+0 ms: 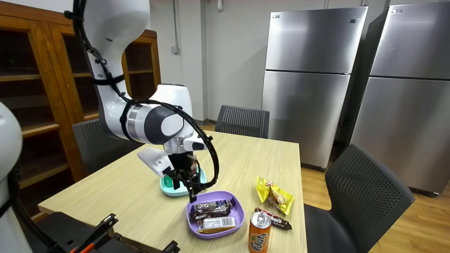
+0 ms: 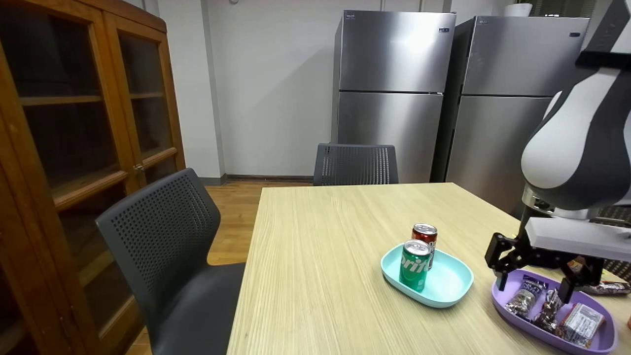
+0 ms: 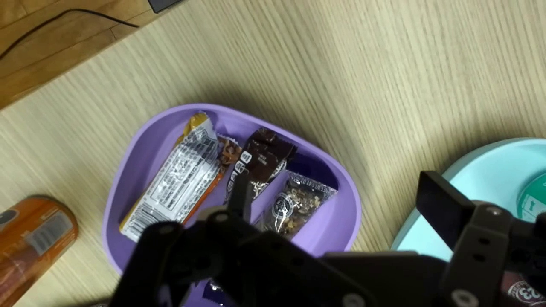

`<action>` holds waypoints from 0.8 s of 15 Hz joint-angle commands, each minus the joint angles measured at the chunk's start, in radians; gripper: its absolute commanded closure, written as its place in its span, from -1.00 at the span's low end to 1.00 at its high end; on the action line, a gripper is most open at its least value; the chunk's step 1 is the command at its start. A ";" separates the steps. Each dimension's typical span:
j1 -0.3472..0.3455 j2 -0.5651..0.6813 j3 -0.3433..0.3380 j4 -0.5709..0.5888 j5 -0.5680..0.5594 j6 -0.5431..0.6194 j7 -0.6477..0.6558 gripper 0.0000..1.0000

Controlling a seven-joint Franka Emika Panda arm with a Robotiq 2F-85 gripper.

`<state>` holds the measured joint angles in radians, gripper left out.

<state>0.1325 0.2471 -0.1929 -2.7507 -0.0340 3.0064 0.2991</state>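
My gripper is open, with nothing between its fingers. In an exterior view the gripper hangs low over the purple tray. The purple tray holds a white-labelled bar, a dark brown bar and a clear-wrapped nut bar. In the wrist view one finger overlaps the tray near the brown and nut bars; the other overlaps the edge of a teal tray. In an exterior view the teal tray holds a green can and a dark red can.
An orange can stands beside the purple tray, near a chocolate bar and a yellow snack bag on the wooden table. Grey chairs surround the table. Fridges and a wooden cabinet stand behind.
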 commanded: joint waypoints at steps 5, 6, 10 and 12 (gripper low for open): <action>0.001 0.005 -0.002 0.003 0.006 -0.002 -0.005 -1.00; 0.001 0.005 -0.002 0.003 0.006 -0.002 -0.005 -1.00; 0.001 0.005 -0.002 0.003 0.006 -0.002 -0.005 -1.00; 0.013 -0.008 -0.023 -0.006 -0.008 -0.004 0.003 -1.00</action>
<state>0.1314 0.2523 -0.1933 -2.7501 -0.0339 3.0065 0.2991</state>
